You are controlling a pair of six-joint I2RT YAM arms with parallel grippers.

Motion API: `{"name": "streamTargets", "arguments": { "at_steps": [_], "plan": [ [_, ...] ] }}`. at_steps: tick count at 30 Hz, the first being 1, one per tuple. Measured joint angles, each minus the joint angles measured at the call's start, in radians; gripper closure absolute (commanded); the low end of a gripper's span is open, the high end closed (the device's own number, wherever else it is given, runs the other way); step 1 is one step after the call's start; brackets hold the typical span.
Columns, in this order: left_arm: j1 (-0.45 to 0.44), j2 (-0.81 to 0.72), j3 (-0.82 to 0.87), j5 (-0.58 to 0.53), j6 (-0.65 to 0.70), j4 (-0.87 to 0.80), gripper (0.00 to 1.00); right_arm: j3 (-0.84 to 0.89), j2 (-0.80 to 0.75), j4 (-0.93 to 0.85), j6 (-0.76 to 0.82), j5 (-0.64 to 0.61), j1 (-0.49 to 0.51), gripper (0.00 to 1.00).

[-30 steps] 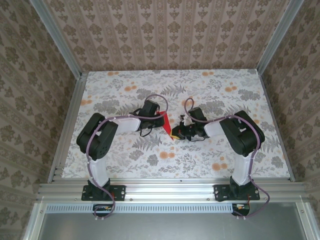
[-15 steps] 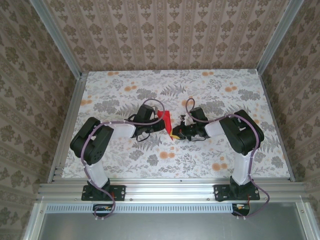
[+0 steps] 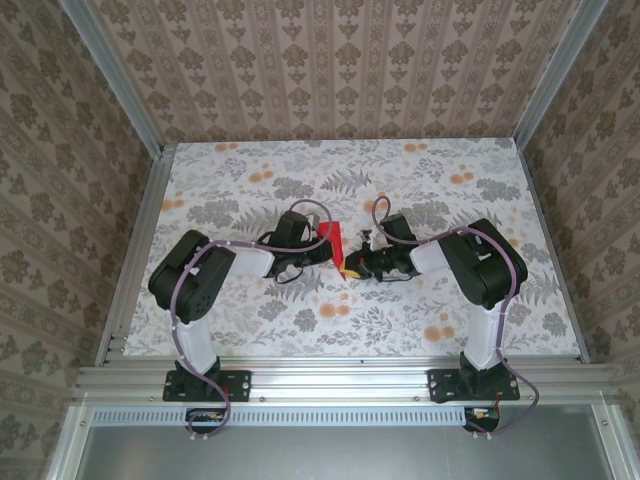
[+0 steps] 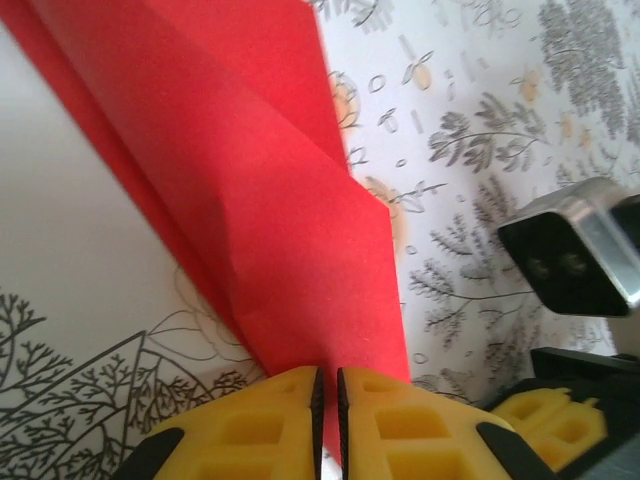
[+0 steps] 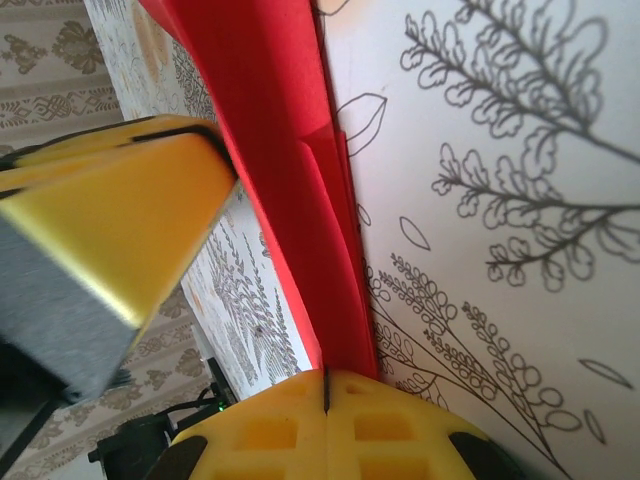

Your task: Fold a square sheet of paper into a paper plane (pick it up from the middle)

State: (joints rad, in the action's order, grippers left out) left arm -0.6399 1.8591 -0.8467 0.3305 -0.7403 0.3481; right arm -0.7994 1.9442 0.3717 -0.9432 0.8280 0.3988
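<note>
The sheet of paper (image 3: 333,238) is bright red and folded into a narrow creased shape. It stands on edge at the middle of the table, between the two grippers. In the left wrist view its layers (image 4: 280,200) run down into my left gripper (image 4: 328,372), whose yellow fingers (image 4: 250,420) are nearly closed over its lower edge with a thin slit left between them. My right gripper (image 5: 325,375) is shut on the paper's (image 5: 280,150) other end, jaws pressed together. From above, the left gripper (image 3: 322,247) and right gripper (image 3: 350,265) nearly meet at the paper.
The floral tabletop (image 3: 420,330) lies all round the paper. Patterned walls and an aluminium frame (image 3: 140,230) close in the sides and back. The left gripper's yellow finger (image 5: 110,200) sits close beside the paper in the right wrist view.
The left arm's elbow swung out to the left and partly back, while its jaws closed in on the red paper. The paper now stands narrower and more upright. The right arm held still.
</note>
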Motion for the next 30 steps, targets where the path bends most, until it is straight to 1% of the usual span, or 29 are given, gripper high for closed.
{"name": "streamTargets", "arguments": {
  "at_steps": [14, 30],
  "plan": [
    [0.0, 0.012, -0.011, 0.007, 0.0, 0.005, 0.82, -0.002, 0.008, 0.005, 0.0, 0.018, -0.005, 1.0],
    [-0.002, 0.041, -0.058, 0.013, 0.003, -0.021, 0.83, -0.004, 0.013, 0.003, 0.013, 0.029, -0.008, 1.0]
  ]
}}
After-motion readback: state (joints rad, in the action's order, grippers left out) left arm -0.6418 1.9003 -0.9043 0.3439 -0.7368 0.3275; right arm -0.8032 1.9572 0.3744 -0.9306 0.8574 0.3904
